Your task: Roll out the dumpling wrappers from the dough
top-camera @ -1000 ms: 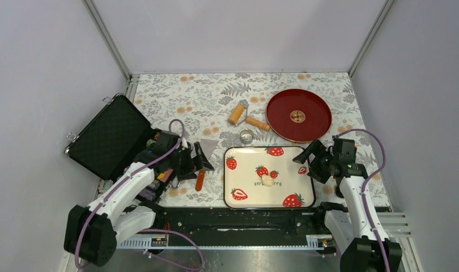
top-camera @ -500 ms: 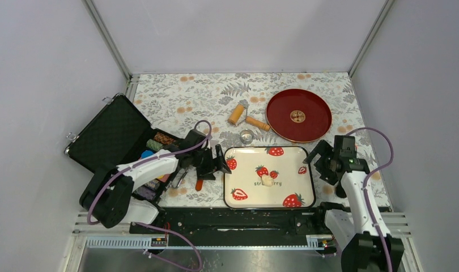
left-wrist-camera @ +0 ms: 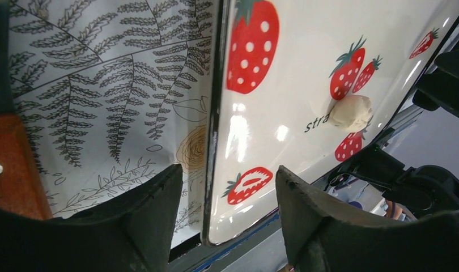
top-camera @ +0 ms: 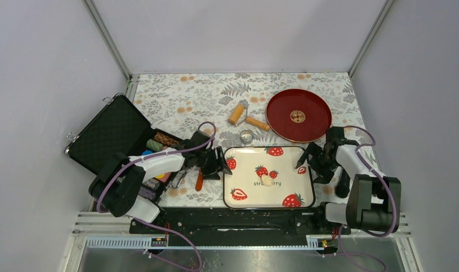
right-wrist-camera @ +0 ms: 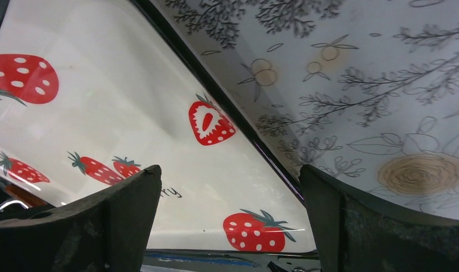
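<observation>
The dough is a small pale lump lying in the middle of the strawberry tray; it also shows in the left wrist view as dough. No dumpling wrappers are in view. My left gripper is at the tray's left edge. Its open jaws straddle the tray rim without touching it. My right gripper is at the tray's right edge. Wide open, it spans the tray rim and holds nothing.
A wooden roller and a small metal ring cutter lie behind the tray. The red plate sits at the back right. An open black case stands left. An orange-handled scraper lies beside my left gripper.
My left arm swung right from beside the case to the tray's left edge, its jaws narrowing. My right gripper moved in and down to the tray's right edge.
</observation>
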